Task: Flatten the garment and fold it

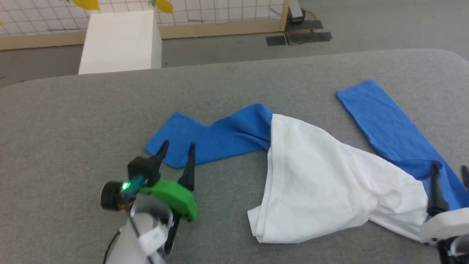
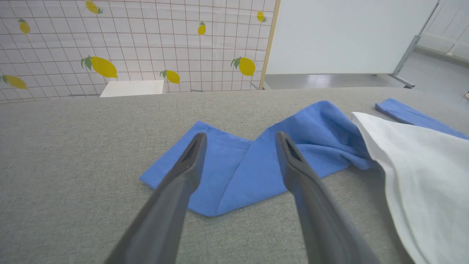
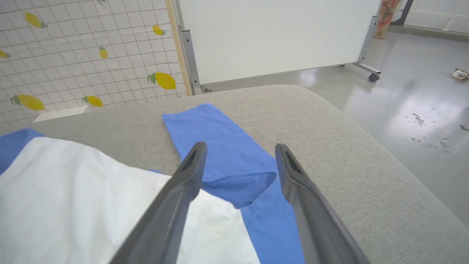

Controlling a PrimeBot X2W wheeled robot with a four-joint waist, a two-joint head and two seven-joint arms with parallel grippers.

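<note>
In the head view, the garment (image 1: 322,176) lies unflattened across the middle and right of the grey worktop (image 1: 73,121). Its white body is bunched into a loose cone that runs towards the right edge. One blue sleeve (image 1: 220,137) is doubled over on itself towards the left edge. The other sleeve (image 1: 381,117) stretches out towards the far right corner. The left hand (image 1: 177,148) sits nearer the near left corner with its fingers spread wide and empty, their tips at the folded cuff. The right hand (image 1: 450,176) is by the near right, over the blue shoulder part.

In the left wrist view, the left hand's fingers stand well apart on either side of the sleeve's doubled end. The lower corner of the fold lies between them on the worktop. That placement looks like lining up for a pinch, so the sleeve can be drawn outwards and opened flat.

In the right wrist view, the right hand is also wide and holds nothing. A raised blue fold sits between its fingers, just where blue meets white. This is probably the matching hold, so both sides can be pulled apart together. Flattening has hardly begun, and folding is yet to come.
</note>
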